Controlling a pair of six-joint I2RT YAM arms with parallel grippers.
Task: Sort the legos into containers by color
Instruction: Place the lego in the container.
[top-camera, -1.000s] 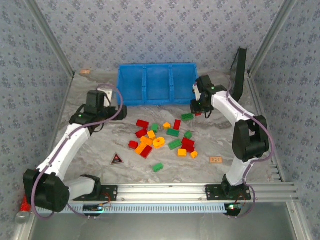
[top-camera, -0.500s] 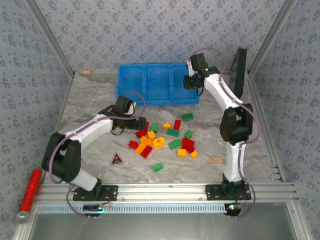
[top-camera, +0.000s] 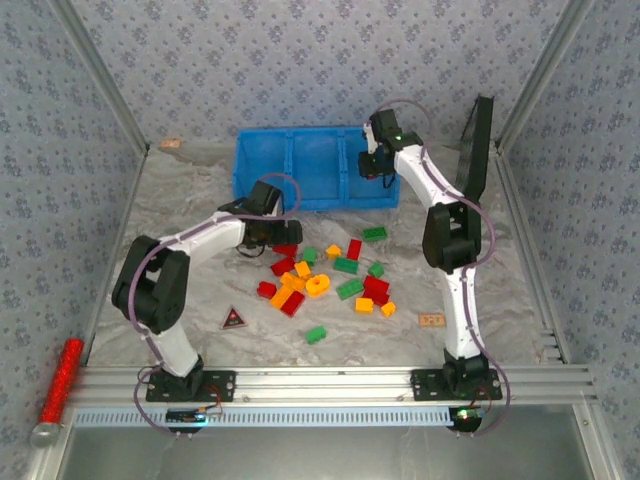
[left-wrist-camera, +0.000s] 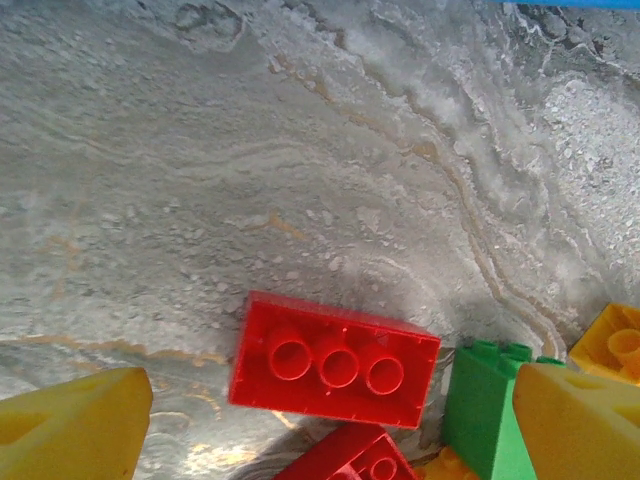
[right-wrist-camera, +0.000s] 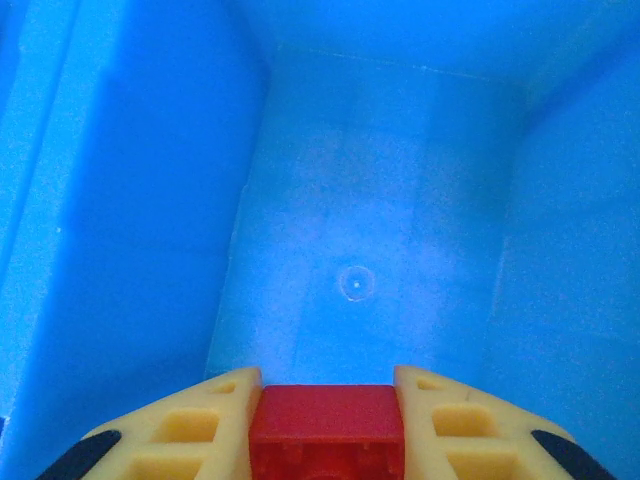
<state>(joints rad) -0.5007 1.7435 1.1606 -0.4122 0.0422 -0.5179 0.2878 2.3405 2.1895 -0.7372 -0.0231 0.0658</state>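
right end effector (right-wrist-camera: 325, 405) pinches a red lego (right-wrist-camera: 327, 430) over a container (right-wrist-camera: 150, 200), left end effector (left-wrist-camera: 330, 405) spread above legos (top-camera: 318, 285).

Orange tag (top-camera: 432, 319): 4 o'clock of the legos (top-camera: 318, 285), dark marks too small to read.
Triangular tag (top-camera: 233, 318): 8 o'clock, red mark, illegible.
Readable text: none.

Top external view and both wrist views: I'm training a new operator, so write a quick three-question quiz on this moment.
1. True or false: the right claw grips a small red brick above the blue bin.
2. The open left claw hovers over: A, a three-stud red brick; B, an orange ring; C, a black panel.
3. What colour is the nearmost loose brick in the top view?
Key: 1 true; 2 A; 3 green.
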